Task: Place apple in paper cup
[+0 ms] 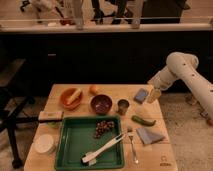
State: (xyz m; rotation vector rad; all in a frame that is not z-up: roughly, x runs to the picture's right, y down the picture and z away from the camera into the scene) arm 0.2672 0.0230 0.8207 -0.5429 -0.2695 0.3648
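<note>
Your pincer hangs over the counter's right rear edge; its grip cannot be told. The apple lies on the counter, apart from the paper cup. The green tray holds grapes.

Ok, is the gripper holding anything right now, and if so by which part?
That cannot be told: the gripper hangs beside the blue object, and the apple lies apart from it, well off to the side.

Green tray at table's 6 o'clock holds grapes and a white brush. Maroon bowl at centre, orange bowl at 10, white bowl at 8. Blue cloth and fork at 4. Gripper at 2, just beside blue sponge.
</note>
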